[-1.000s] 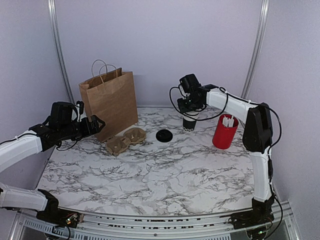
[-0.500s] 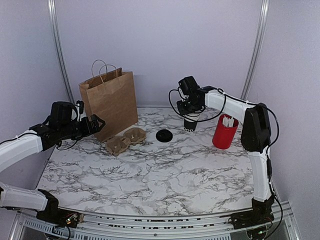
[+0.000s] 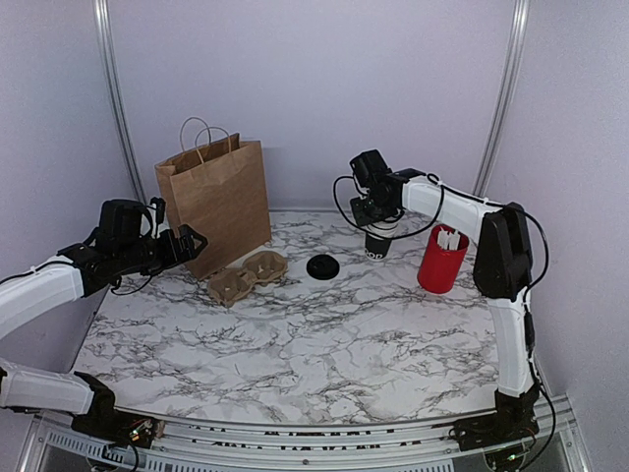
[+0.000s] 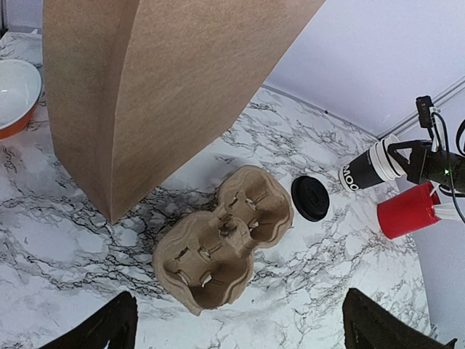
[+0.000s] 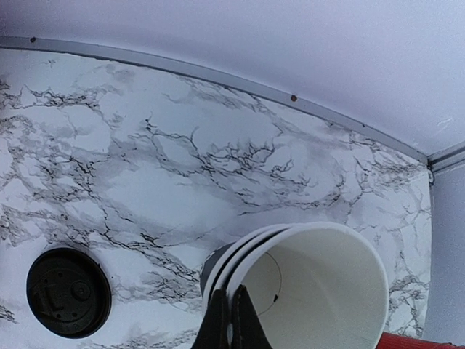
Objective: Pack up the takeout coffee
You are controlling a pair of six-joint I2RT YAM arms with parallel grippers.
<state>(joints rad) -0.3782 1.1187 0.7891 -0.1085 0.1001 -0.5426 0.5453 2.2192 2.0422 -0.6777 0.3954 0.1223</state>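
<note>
**Right fingers pinched on cup rim; lid off; left arm idle**

Top view: the cup (image 3: 374,244) stands upright, mouth up, near the far edge of the counter (image 3: 295,334), toward the far right corner. The right fingers (image 3: 379,220) come down at a slant onto the rim. The lid (image 3: 322,265) lies flat to the cup's left, apart from it. The red cup (image 3: 441,259) of sticks is just to its right, by the right edge. The paper bag (image 3: 214,202) stands at the far left corner, with the cardboard carrier (image 3: 246,276) just in front. The left fingers (image 3: 189,240) hover by the bag, well apart from the cup, so the right arm is nearer. Can't tell whether the cup base touches the counter.

Left wrist: the left fingers are spread wide with nothing between them. The carrier wells are empty. This view adds an orange bowl (image 4: 14,91) beside the bag, unseen from the top.

Right wrist: the fingers are clamped across the near rim wall. This is the only view showing the cup is empty and nested in spare cups (image 5: 215,270). Can't tell how many walls are in the pinch.

Judgement: the next move is to let go of the rim.
</note>
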